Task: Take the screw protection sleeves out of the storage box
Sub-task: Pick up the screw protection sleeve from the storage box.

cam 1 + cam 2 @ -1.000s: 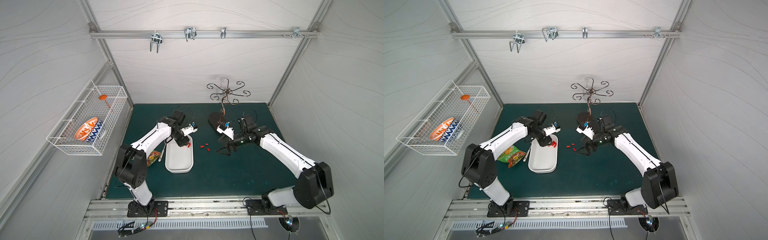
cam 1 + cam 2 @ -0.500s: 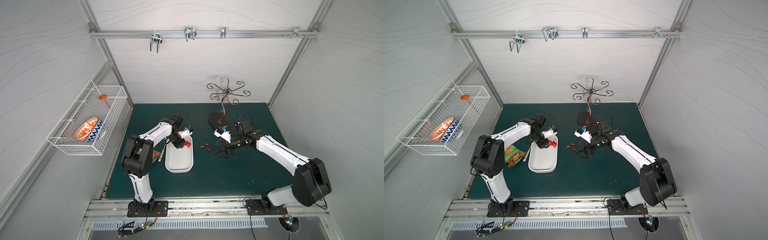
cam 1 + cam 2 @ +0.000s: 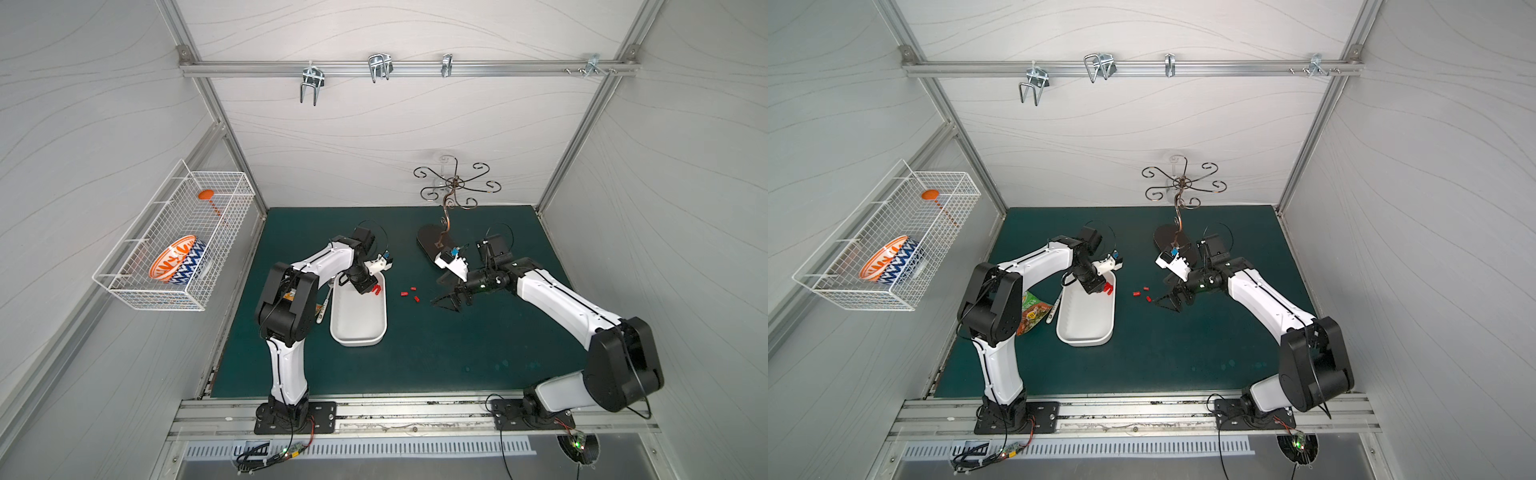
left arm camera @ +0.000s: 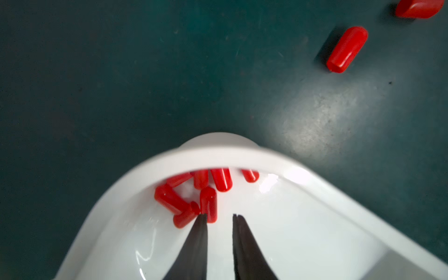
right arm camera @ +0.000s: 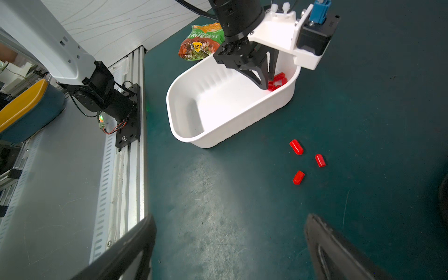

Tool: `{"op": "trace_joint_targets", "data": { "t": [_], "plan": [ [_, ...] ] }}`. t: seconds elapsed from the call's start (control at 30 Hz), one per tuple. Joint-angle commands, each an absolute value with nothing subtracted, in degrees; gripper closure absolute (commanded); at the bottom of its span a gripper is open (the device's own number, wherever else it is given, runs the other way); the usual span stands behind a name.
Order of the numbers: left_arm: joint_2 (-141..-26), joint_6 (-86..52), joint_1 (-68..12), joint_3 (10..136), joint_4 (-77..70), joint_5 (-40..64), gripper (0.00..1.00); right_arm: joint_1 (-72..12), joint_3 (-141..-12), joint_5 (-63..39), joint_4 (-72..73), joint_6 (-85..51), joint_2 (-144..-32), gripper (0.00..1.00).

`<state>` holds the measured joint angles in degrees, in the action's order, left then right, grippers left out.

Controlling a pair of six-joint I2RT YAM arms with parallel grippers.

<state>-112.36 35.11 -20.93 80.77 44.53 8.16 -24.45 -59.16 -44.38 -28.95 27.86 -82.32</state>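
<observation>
The left pincer [image 4: 220, 215] sits low in the storage box [image 4: 218, 155], tips a little apart and empty, because the red screw protection sleeves [image 4: 208, 201] huddle in the corner just in front of it.

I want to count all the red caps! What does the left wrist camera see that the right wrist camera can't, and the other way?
Only left wrist: the narrow gap between the tips of the left end effector, beside the piled screw protection sleeves. Only right wrist: the snack packet, the whole storage box, all three loose sleeves, the wide-open right end effector. Both: box, red sleeves, green mat.
</observation>
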Motion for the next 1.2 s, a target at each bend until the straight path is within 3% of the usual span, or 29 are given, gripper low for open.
{"op": "trace_joint_targets", "data": {
  "t": [0.0, 0.77, 1.17],
  "plan": [
    [-113.95, 36.12, -21.23, 82.91, 44.20, 7.12, 0.77, -24.04, -58.78, -45.15, -28.83, 27.80, -80.77, 0.01],
    [-116.45, 37.62, -21.88, 81.43, 43.84, 5.83, 0.83, -23.83, -58.95, -45.37, -29.04, 27.64, -81.12, 0.01],
    [-110.93, 36.85, -21.19, 79.43, 44.92, 7.64, 1.00, -23.74, -59.13, -45.35, -29.00, 27.67, -81.41, 0.01]
  ]
}}
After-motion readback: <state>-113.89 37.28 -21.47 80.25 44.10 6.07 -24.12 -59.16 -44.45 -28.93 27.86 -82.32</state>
